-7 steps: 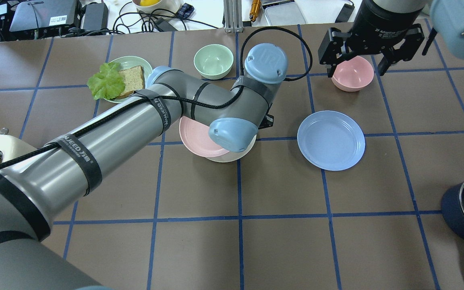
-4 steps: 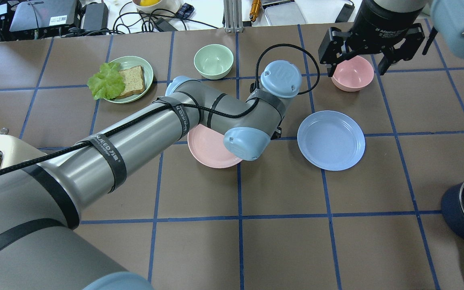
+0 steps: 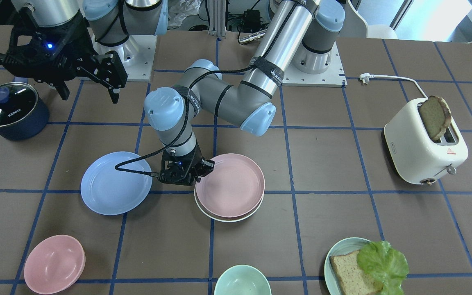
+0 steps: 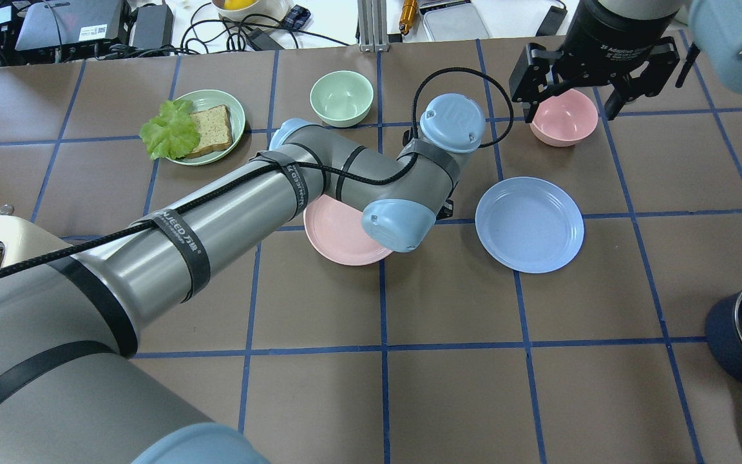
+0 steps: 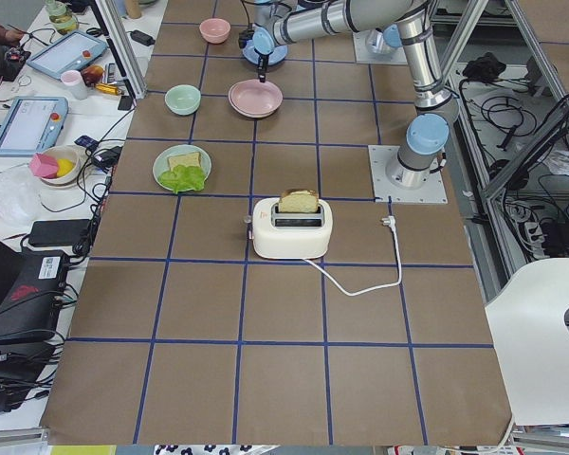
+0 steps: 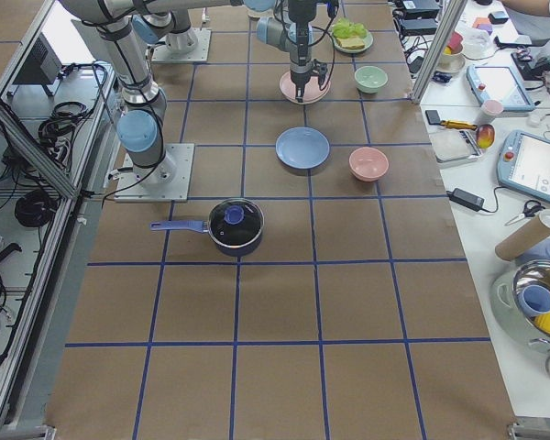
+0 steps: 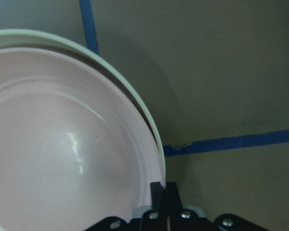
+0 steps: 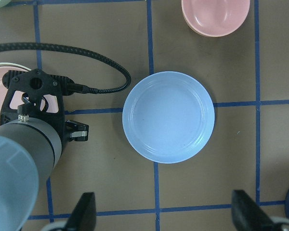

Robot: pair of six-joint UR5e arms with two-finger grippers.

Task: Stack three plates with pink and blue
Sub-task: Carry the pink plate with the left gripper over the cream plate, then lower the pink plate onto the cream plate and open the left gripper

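The left pincer [image 3: 204, 167] is pinching the rim of the pink plate [image 3: 232, 186] and holds it over the cream plate [image 3: 224, 220] at mid-frame, to start the stack. The blue plate [image 3: 115, 188] lies apart on the surface, left of them. The right pincer [image 4: 569, 106] hovers spread at the overhead view's upper right.

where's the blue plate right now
In the overhead view the blue plate lies flat right of centre, apart from the pink plate to its left, with the pink bowl just beyond it.

A robotics lab: tape-gridded table [image 4: 448, 399], teach pendants [image 6: 532, 160], loose cables [image 5: 481, 68]
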